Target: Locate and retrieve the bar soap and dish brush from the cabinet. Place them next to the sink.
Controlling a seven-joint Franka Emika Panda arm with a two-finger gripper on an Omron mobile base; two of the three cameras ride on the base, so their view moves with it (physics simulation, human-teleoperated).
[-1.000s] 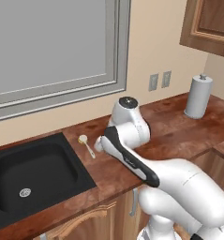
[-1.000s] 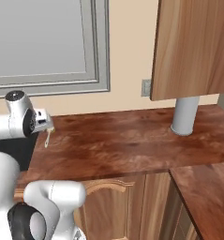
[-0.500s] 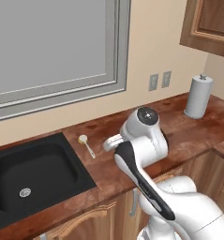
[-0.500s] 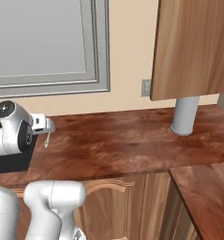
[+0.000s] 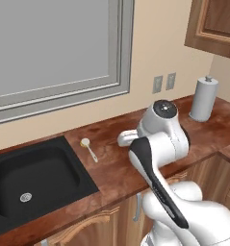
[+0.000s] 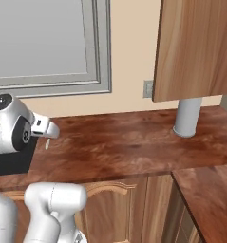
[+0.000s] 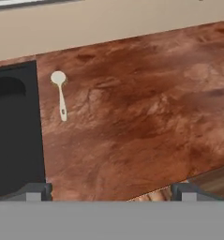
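The sink runs off the left edge in the left base view, and the arm covers most of it in the right base view. The cabinet is cropped at the top. The dish brush bristles are too small to make out.

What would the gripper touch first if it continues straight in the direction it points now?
Probably the bare wooden counter, to the right of the dish brush and the sink; the gripper is open and depth is uncertain.

Pale cream dish brush ahead of your gripper, black sink at its left, mottled reddish-brown counter beneath, brown wood-grain cabinet.
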